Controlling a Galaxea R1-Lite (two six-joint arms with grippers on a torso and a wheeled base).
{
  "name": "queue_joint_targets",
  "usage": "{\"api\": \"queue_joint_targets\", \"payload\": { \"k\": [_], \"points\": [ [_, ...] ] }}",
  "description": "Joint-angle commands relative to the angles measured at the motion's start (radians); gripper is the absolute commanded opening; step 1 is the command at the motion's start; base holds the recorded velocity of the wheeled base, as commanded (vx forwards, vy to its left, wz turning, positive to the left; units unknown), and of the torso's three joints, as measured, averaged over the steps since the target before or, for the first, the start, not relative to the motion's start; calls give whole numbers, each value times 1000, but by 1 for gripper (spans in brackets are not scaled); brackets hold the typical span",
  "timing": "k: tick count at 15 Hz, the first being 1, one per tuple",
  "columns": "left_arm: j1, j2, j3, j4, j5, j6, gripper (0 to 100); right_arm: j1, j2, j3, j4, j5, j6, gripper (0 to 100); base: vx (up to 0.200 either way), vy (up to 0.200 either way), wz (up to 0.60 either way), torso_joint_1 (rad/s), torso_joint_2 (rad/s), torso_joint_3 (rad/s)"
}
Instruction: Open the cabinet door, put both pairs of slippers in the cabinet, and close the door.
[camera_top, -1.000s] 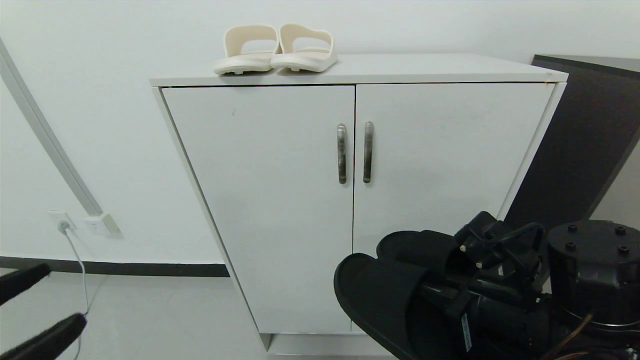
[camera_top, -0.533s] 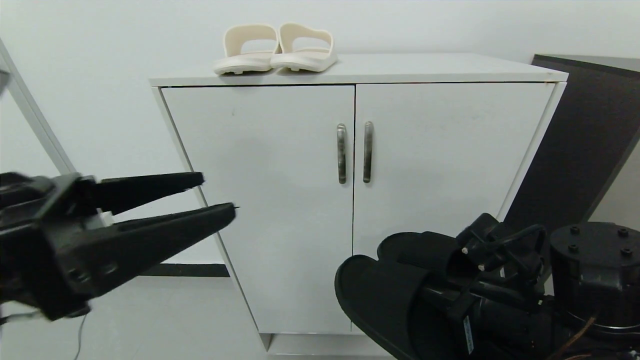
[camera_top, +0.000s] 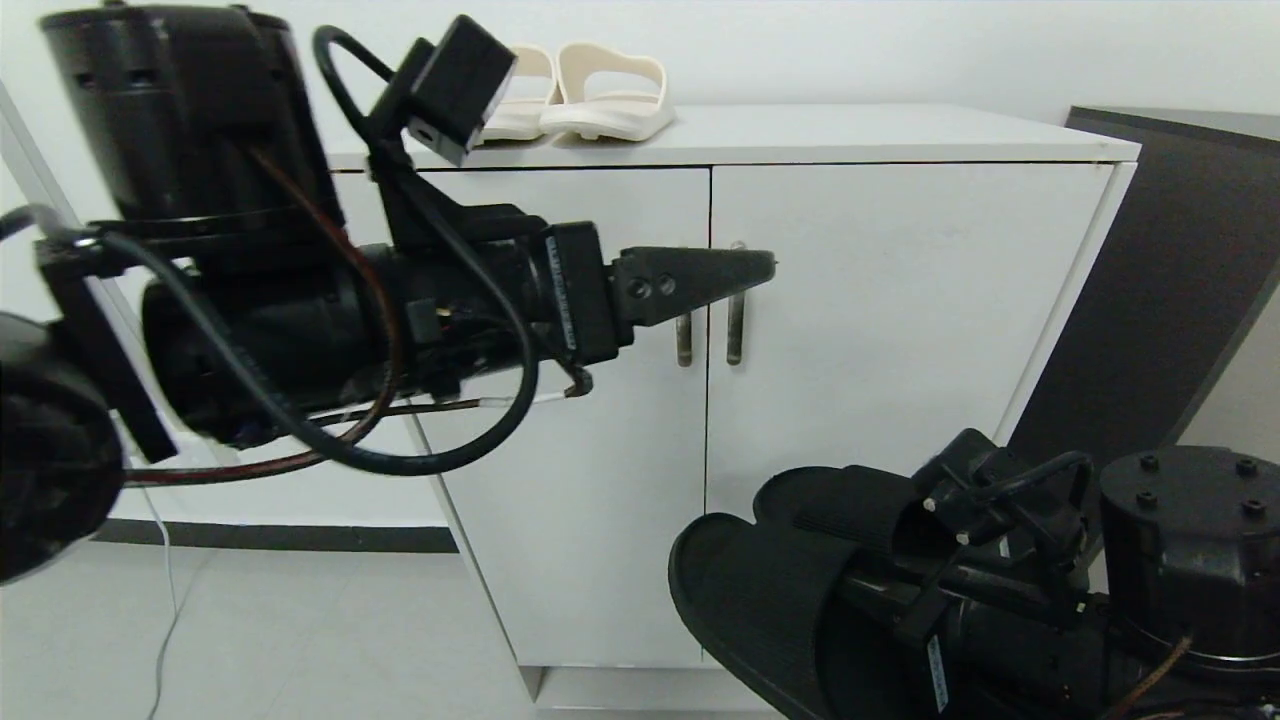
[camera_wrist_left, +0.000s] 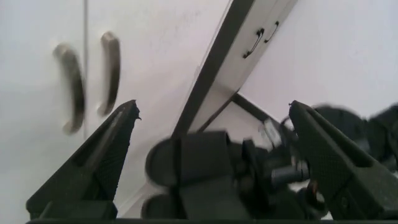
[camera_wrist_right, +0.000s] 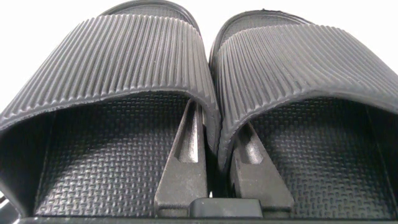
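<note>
Cabinet doors (camera_top: 600, 480) shut; cream slippers (camera_top: 605, 95) on top; black slippers (camera_top: 780, 590) pinched in right claw (camera_wrist_right: 219, 143).

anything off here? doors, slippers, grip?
Nothing stands out. Both cabinet doors are shut, the cream slippers lie side by side on the cabinet top, and the right gripper pinches the black slippers by their inner walls. The left gripper is open near the handles.

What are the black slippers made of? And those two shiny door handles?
Black slippers: probably soft rubber or foam with a matte finish; the straps are ribbed and the insoles are bumpy. Door handles: likely metal, silvery-grey with dull reflections.
</note>
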Motion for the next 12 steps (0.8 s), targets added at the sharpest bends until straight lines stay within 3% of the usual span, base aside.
{"api": "queue_joint_targets", "payload": {
  "k": [1, 2, 6, 9, 12],
  "points": [
    [-9, 113, -97, 1, 0, -32, 100, 3, 8, 0, -1, -1, 0, 0, 0, 0, 0, 0, 0, 0],
    [-9, 136, -123, 4, -2, -54, 100, 4, 8, 0, -1, -1, 0, 0, 0, 0, 0, 0, 0, 0],
    [-9, 194, -158, 5, 7, -57, 100, 4, 8, 0, 1, -1, -1, 0, 0, 0, 0, 0, 0, 0],
    [-26, 225, -189, 21, 101, -55, 100, 6, 11, 0, 3, -1, -1, 0, 0, 0, 0, 0, 0, 0],
    [-26, 239, -201, 28, 126, -55, 100, 6, 11, 0, 3, -1, -1, 0, 0, 0, 0, 0, 0, 0]
  ]
}}
